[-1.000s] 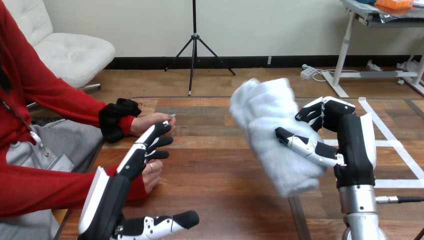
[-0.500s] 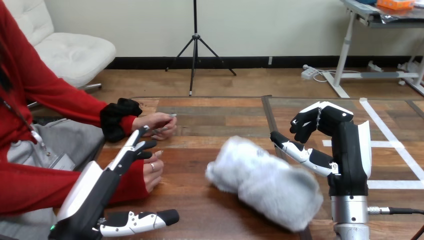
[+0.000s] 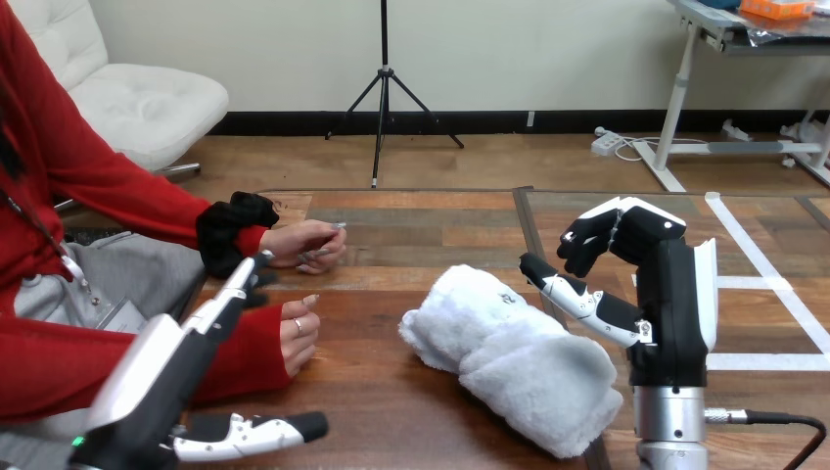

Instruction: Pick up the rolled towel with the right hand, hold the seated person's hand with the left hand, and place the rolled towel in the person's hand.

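On the wooden table (image 3: 391, 245) lies the fluffy white rolled towel (image 3: 509, 367), fallen from my right hand (image 3: 666, 294), now curled empty; left hand (image 3: 166, 362) straight-fingered. I need a regrasp.

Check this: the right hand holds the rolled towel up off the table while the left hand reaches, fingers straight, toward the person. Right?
No. The head view shows the rolled towel lying on the table beside the right hand, not held up. The left hand does reach, fingers straight, toward the person.

No writing, label, brand, number or sign was legible on anything on the table (image 3: 391, 416) or beside it.
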### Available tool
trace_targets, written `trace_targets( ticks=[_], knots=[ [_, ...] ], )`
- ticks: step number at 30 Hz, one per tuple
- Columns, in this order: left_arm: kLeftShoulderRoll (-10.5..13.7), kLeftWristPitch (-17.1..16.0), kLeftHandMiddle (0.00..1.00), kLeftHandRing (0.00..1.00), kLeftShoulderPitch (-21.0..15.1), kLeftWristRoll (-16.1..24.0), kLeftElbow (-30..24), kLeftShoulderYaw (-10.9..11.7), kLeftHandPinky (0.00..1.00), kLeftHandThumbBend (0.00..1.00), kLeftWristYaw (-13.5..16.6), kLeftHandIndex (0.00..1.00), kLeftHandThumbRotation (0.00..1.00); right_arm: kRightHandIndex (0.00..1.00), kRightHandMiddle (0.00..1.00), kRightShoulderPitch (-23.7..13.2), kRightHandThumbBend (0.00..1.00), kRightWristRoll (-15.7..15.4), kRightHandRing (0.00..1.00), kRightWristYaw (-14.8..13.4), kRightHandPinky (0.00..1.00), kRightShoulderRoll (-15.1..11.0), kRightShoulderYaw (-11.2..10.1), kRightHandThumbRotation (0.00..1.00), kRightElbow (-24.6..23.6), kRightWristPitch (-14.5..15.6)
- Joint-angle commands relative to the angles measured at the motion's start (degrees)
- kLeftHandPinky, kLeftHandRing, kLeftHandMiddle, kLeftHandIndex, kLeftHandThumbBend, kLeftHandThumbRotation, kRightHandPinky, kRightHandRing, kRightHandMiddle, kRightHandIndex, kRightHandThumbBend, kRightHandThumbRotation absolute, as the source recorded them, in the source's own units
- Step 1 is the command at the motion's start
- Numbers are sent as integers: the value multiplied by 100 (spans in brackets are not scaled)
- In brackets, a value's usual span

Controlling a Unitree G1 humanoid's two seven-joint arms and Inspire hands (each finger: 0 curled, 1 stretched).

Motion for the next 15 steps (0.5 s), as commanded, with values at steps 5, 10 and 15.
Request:
trace_targets(
  ticks=[5, 10, 15],
  knots=[
    [194, 11, 96, 91, -186, -87, -298, 140, 95, 100, 104, 100, 51, 34, 33, -135, 70, -205, 26, -97, 20, -16, -53, 0, -323, -81],
    [222, -33, 96, 92, -173, -179, -280, 140, 93, 100, 78, 100, 51, 33, 33, -141, 70, -406, 25, -214, 20, -53, -64, 0, -371, -11],
    [240, -53, 97, 92, -152, -227, -293, 137, 89, 100, 75, 100, 51, 33, 32, -111, 70, -501, 25, -157, 20, -118, -3, 0, -464, 257]
  ],
)
